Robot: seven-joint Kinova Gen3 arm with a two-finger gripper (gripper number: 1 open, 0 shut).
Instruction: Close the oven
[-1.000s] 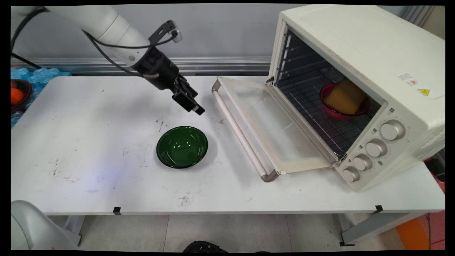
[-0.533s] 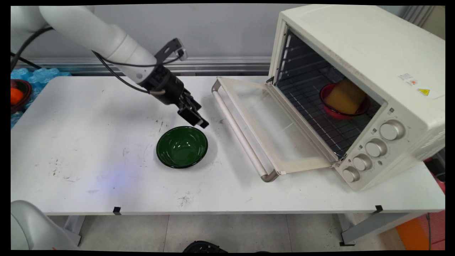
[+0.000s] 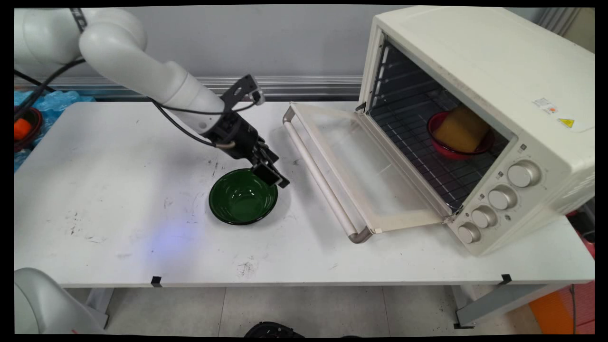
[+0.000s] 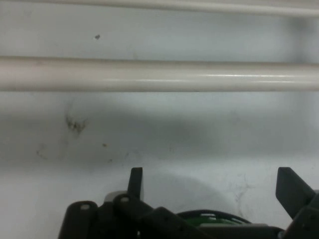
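Spread wide and carrying nothing, the claw (image 3: pixel 274 177) hangs at the far right rim of the green bowl (image 3: pixel 243 196), its black tips close over that edge; whether they touch the rim cannot be told. In the hand view the two fingers (image 4: pixel 135 180) rise well apart from the bottom edge, a sliver of green bowl (image 4: pixel 212 217) showing low between them and the pale oven door handle (image 4: pixel 159 74) running straight across ahead.

The green bowl sits upright and empty on the white tabletop (image 3: pixel 118 190), on the open side of the toaster oven (image 3: pixel 479 114). The oven door (image 3: pixel 365 171) lies folded down flat toward the bowl, with its handle (image 3: pixel 318 175) the nearest part, just beside the claw. Deep inside the oven, on the wire rack, a red bowl (image 3: pixel 458 137) holds a yellow-orange block (image 3: pixel 461 127).

Risk, as I judge it: the claw is angled across a thin, glossy rim, so a pinch set too shallow could slide off or tip the bowl over. The door handle is also close on the far side of the claw, and a sideways drift could knock against it.
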